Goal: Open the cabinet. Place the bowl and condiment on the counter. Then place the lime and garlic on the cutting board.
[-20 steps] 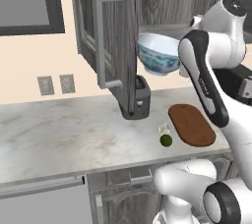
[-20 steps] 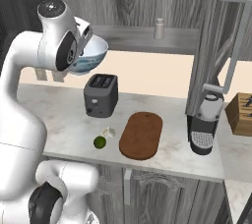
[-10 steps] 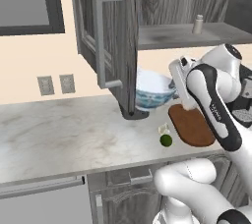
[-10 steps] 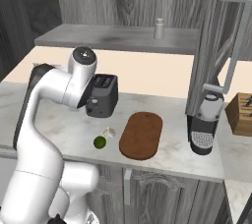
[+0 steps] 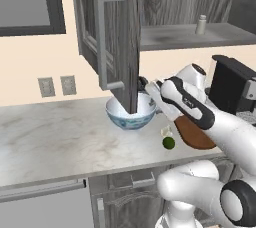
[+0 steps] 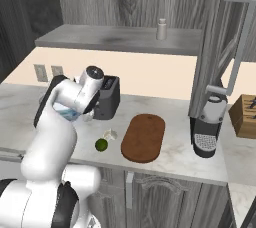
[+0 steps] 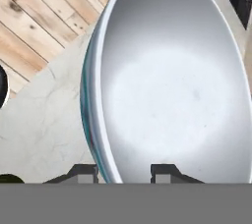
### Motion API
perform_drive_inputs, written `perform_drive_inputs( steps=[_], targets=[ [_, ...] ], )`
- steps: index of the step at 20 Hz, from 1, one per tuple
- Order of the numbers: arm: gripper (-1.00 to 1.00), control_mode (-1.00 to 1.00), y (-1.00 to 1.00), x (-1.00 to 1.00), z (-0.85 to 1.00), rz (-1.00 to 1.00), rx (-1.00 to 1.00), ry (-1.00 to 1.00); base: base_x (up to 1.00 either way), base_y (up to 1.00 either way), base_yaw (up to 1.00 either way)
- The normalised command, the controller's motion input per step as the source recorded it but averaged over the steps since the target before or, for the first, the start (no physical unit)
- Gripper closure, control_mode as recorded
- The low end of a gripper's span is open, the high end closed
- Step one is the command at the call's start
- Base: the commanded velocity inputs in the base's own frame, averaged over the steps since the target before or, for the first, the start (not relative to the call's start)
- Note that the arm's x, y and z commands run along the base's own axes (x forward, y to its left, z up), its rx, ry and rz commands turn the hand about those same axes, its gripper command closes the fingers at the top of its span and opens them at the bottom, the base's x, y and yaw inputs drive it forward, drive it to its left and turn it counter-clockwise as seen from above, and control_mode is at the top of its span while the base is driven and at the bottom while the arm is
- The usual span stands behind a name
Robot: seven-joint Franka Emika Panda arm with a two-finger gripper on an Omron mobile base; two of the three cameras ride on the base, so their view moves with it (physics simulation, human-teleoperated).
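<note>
The bowl (image 5: 131,113) is shown resting low on the counter (image 5: 60,142), just behind the free edge of the open door of the cabinet (image 5: 122,42). The gripper (image 7: 123,171) is seen astride the bowl's rim, one finger inside the white wall and one against the patterned outside; the jaws are wide open about that rim. The bowl therefore lies directly ahead of the fingers, its mouth upward. Release is judged to be already made; whether the base is seated flat cannot be told from these views.

Bare marble is seen to the left of the bowl. To its right, near the front edge, the lime (image 5: 168,142) and the garlic (image 5: 165,131) lie close together, just beside the near end of the cutting board (image 6: 144,137); the toaster (image 6: 106,97) stands close behind the hand. The condiment (image 5: 200,24) is still on the cabinet shelf, well above the hand. A withdrawal upward is constrained by the door edge.
</note>
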Motion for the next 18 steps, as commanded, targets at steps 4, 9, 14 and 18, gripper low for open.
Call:
perform_drive_inputs(
  steps=[4,9,14,18],
  targets=[
    [1.0,-1.0,0.5,0.34,-0.74,0.27,-0.19,0.0,0.0,0.0,0.0],
    [1.0,-1.0,0.3,0.31,-0.77,0.16,-0.18,0.0,0.0,0.0,0.0],
    [1.0,-1.0,0.01,0.44,-0.63,0.02,-0.09,-0.02,0.0,0.0,0.0],
    [1.0,-1.0,0.14,0.24,-0.67,0.0,-0.04,-0.06,0.0,0.0,0.0]
  ],
)
